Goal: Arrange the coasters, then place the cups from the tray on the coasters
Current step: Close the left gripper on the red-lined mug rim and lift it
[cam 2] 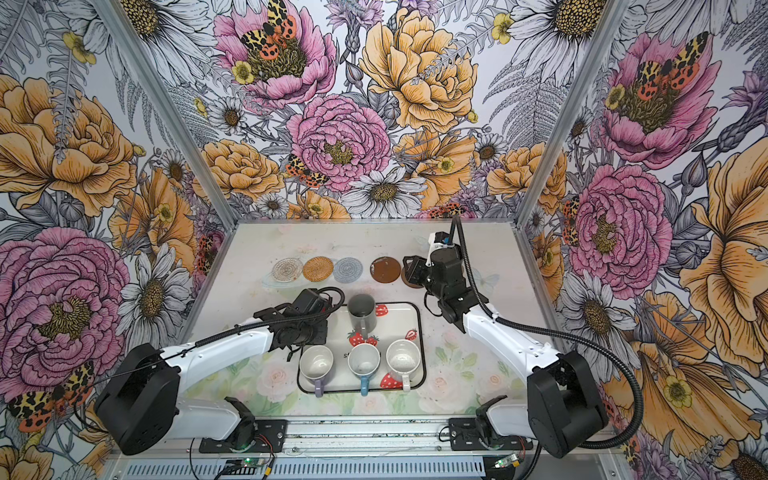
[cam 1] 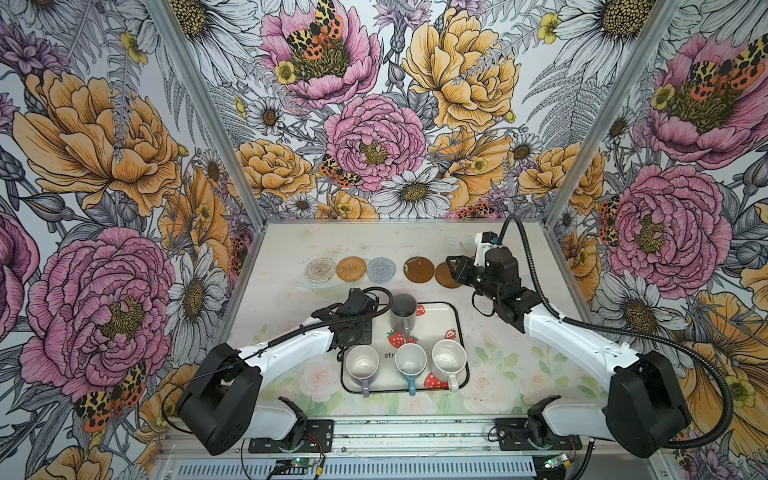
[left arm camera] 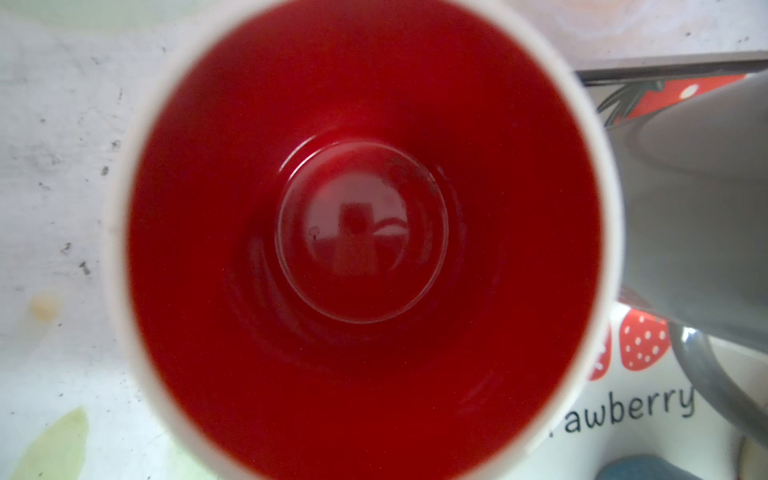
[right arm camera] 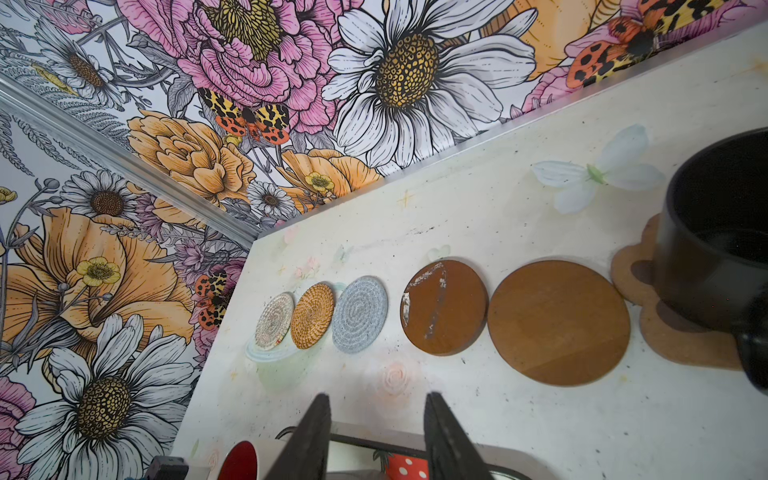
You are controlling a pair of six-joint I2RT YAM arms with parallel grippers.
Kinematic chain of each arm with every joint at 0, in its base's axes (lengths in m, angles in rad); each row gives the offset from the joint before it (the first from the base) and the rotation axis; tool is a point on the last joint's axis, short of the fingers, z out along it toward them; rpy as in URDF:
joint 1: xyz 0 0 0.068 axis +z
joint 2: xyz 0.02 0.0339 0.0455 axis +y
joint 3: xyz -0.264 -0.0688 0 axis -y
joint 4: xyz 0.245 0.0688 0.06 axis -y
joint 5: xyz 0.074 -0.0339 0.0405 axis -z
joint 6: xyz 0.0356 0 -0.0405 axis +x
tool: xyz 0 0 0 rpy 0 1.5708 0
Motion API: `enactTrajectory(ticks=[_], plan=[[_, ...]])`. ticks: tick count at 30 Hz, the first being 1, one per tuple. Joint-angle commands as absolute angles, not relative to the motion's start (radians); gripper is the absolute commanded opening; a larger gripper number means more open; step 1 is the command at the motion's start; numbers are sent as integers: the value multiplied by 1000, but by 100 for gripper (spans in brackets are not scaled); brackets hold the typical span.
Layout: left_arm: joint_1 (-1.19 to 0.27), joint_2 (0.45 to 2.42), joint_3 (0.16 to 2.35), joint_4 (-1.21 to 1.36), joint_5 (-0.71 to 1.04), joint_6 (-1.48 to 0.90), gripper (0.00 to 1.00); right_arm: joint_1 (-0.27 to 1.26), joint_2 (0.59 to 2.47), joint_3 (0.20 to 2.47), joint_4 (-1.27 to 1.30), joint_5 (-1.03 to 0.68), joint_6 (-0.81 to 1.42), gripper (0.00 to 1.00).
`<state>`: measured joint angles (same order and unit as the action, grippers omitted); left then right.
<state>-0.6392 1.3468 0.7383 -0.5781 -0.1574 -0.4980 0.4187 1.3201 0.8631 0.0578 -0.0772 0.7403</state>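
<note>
Five round coasters lie in a back row: clear beaded (cam 1: 320,269), tan woven (cam 1: 351,268), grey woven (cam 1: 381,269) and two brown discs (right arm camera: 444,307) (right arm camera: 559,322). The black cup (right arm camera: 715,232) stands on the paw coaster (right arm camera: 648,324). My right gripper (right arm camera: 376,415) hovers open and empty over the second brown disc. The tray (cam 1: 457,332) holds the grey cup (cam 1: 403,311), lilac cup (cam 1: 362,361), light blue cup (cam 1: 410,359) and speckled cup (cam 1: 449,357). My left gripper (cam 1: 356,318) hangs over the tray's back left corner. The red-inside cup (left arm camera: 361,232) fills its wrist view, and its fingers are hidden.
Flowered walls close the table on three sides, with the back wall (cam 1: 374,166) just beyond the coaster row. The grey cup stands right beside the red-inside cup. Both arm bases sit on the metal rail (cam 1: 415,432) along the front edge.
</note>
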Motion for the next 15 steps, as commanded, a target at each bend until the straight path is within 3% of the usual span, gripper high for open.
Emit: enactTrajectory(ticks=[1,15], plan=[[-648,1283,789,-570,-237,-491,0,414,1334,900,70,-88,724,39],[-612,1294,921,-646,-284,-462,0,404,1296,887,57,-109,709,39]])
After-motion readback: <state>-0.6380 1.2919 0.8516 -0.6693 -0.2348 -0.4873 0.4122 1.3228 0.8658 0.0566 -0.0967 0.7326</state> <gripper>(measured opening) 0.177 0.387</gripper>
